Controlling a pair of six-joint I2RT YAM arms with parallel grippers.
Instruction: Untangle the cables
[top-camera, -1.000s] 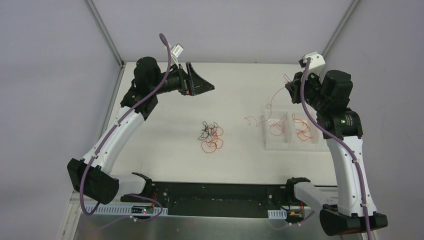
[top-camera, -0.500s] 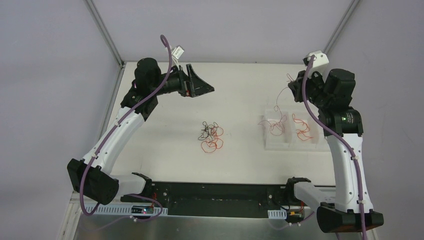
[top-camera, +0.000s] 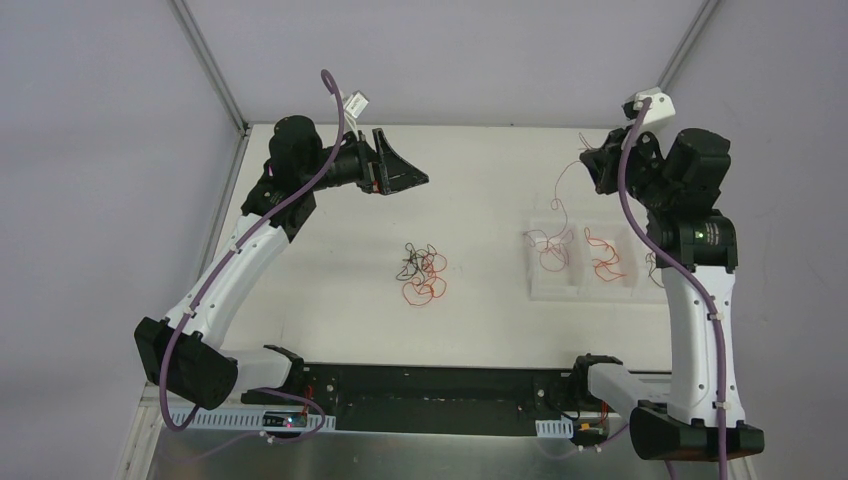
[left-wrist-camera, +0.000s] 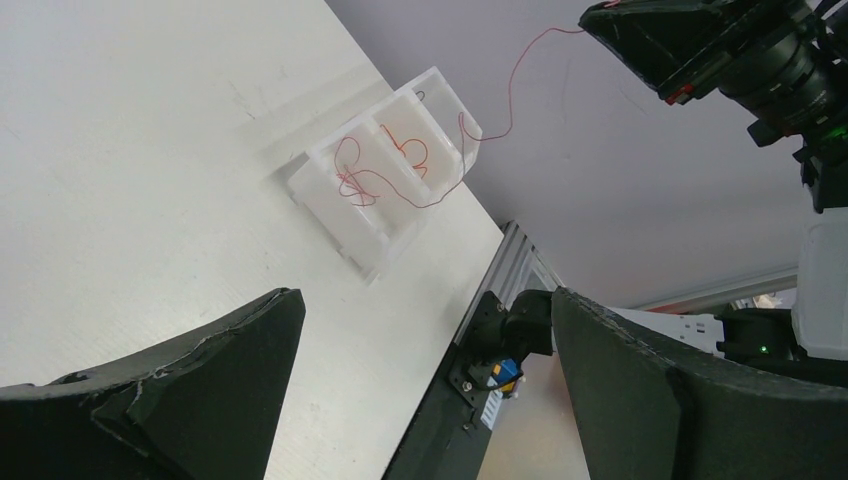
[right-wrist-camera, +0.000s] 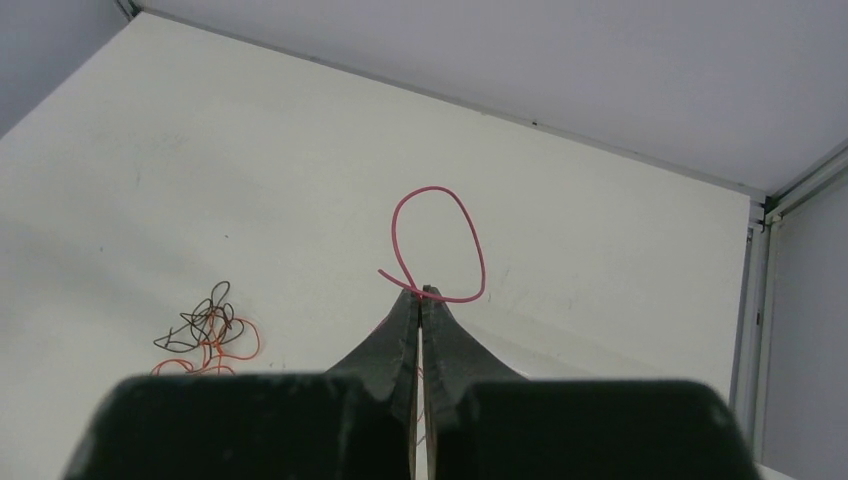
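A small wad of red-orange and black cables (top-camera: 421, 273) lies mid-table; it also shows in the right wrist view (right-wrist-camera: 205, 330). My right gripper (top-camera: 592, 163) is raised at the back right and shut on one red cable (right-wrist-camera: 440, 232), which loops past its tips (right-wrist-camera: 421, 293). That cable (top-camera: 558, 205) hangs down into the left compartment of a clear tray (top-camera: 580, 290). In the left wrist view it (left-wrist-camera: 505, 100) runs from the tray (left-wrist-camera: 385, 165) up to the right gripper. My left gripper (top-camera: 418, 176) is open and empty, raised at the back left.
Red cables lie in two of the three compartments of the tray (top-camera: 605, 257). Grey walls and aluminium frame posts (top-camera: 208, 62) bound the table at the back corners. A black bar (top-camera: 430, 392) runs along the near edge between the arm bases.
My right gripper has lifted slightly with the red cable. The cable's free end left the table and now trails into the tray. The left arm has not moved.
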